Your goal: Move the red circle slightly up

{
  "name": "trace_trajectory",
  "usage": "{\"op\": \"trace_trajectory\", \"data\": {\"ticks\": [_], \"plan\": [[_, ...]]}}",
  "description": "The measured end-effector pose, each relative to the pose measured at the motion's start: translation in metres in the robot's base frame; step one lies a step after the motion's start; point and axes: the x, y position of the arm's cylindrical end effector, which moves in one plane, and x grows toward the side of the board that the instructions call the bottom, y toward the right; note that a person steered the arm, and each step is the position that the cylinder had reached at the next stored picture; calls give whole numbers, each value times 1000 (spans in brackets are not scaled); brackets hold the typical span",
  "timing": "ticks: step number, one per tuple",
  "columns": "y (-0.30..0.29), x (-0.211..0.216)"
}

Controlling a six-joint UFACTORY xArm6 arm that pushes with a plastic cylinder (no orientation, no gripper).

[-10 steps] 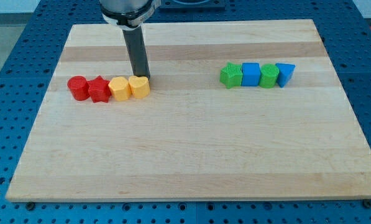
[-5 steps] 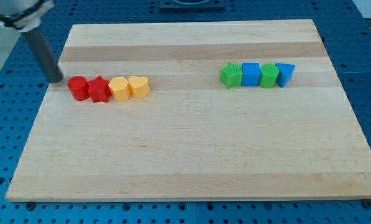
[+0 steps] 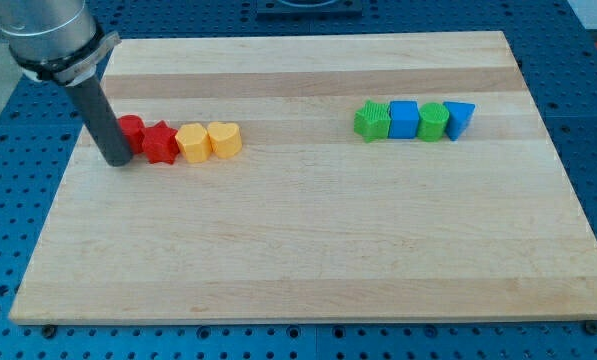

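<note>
The red circle sits at the left end of a row on the wooden board, partly hidden behind my rod. My tip rests on the board just below and left of the red circle, at its lower left edge. To the circle's right, touching in a line, are a red star, a yellow hexagon-like block and a yellow heart.
A second row stands at the view's upper right: a green ribbed block, a blue square, a green round block and a blue triangle. The board's left edge is close to my tip.
My rod swung from beside the yellow heart out past the row's left end, then came across to the red circle's lower left. The red circle has moved slightly up; the other blocks look unmoved.
</note>
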Motion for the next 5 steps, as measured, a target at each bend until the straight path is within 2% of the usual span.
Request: {"op": "trace_trajectory", "data": {"ticks": [3, 5], "plan": [[0, -68], [-18, -96]]}}
